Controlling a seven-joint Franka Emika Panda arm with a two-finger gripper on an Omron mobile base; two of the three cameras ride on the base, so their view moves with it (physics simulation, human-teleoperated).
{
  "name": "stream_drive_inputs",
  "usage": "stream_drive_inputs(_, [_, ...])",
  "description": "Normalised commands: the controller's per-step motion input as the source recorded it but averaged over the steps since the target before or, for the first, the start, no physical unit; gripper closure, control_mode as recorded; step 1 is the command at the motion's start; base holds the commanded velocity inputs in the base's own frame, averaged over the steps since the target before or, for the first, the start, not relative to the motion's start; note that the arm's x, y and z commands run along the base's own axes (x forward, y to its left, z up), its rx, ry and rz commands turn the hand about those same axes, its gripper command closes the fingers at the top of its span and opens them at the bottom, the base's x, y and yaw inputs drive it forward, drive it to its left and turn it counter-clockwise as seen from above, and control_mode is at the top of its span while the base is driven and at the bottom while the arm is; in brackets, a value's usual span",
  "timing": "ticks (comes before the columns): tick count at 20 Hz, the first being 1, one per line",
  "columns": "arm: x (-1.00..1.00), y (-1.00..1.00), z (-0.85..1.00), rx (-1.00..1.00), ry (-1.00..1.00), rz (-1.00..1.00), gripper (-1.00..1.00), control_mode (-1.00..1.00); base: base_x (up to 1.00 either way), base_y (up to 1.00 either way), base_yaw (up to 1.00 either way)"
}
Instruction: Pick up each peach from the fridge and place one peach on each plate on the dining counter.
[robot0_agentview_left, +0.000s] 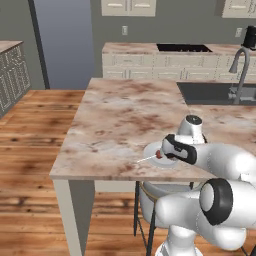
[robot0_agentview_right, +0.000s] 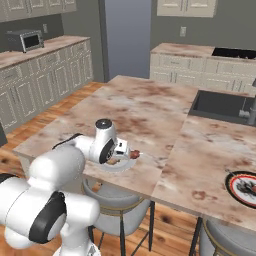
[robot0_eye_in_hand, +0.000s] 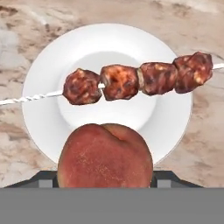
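- The end effector (robot0_eye_in_hand: 105, 186) is clamped on a peach (robot0_eye_in_hand: 105, 155); in the hand view the fruit sits between the two dark finger tips at the bottom of the picture, with the tips mostly hidden behind it.
- Directly beyond the peach, along the line the hand looks, lies the pale plate (robot0_eye_in_hand: 43, 113). The fruit hangs over the plate's near rim rather than over its middle, so the robot's drop point lies a little further forward along the same line.
- A meat skewer (robot0_eye_in_hand: 140, 78) lies across the plate, its long axis running side to side in the hand view, crosswise to the approach. Its four chunks cover the centre, and the thin stick overhangs the rim on both sides.
- Bare plate shows between the skewer and the near rim; that strip, just ahead of the peach, looks like the free spot for a release. A drop further forward would likely land the fruit on the meat and let it roll.
- From the left base view the end effector (robot0_agentview_left: 161, 153) hovers over the same plate (robot0_agentview_left: 149, 151) near the front edge of the tabletop (robot0_agentview_left: 120, 115).
- The right base view shows the second plate (robot0_agentview_right: 233, 186), dark with a patterned rim, well apart along the same edge; whether it holds a peach cannot be told at this size.
- How high the peach hangs above the plate cannot be told, so a short lowering before letting go would be the safer guess.
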Motion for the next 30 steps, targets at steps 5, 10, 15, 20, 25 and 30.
stream_drive_inputs(5, [0.25,0.0,-0.58,0.0,0.08,0.0,1.0,-1.0,0.0,0.0,0.0])
stream_drive_inputs(10, [0.18,-0.03,-0.38,0.0,0.0,0.0,1.0,-1.0,0.0,0.0,0.0])
stream_drive_inputs(15, [0.1,0.0,-0.43,0.0,0.0,0.0,1.0,-1.0,0.0,0.0,0.0])
stream_drive_inputs(20, [0.04,0.0,-0.21,0.0,0.0,0.0,-1.0,-1.0,0.0,0.0,0.0])
stream_drive_inputs(25, [0.0,0.0,0.0,0.0,0.0,0.0,-1.0,-1.0,0.0,0.0,0.0])
stream_drive_inputs(30, [-0.15,0.01,0.06,0.0,0.0,0.0,-1.0,-1.0,0.0,0.0,0.0])
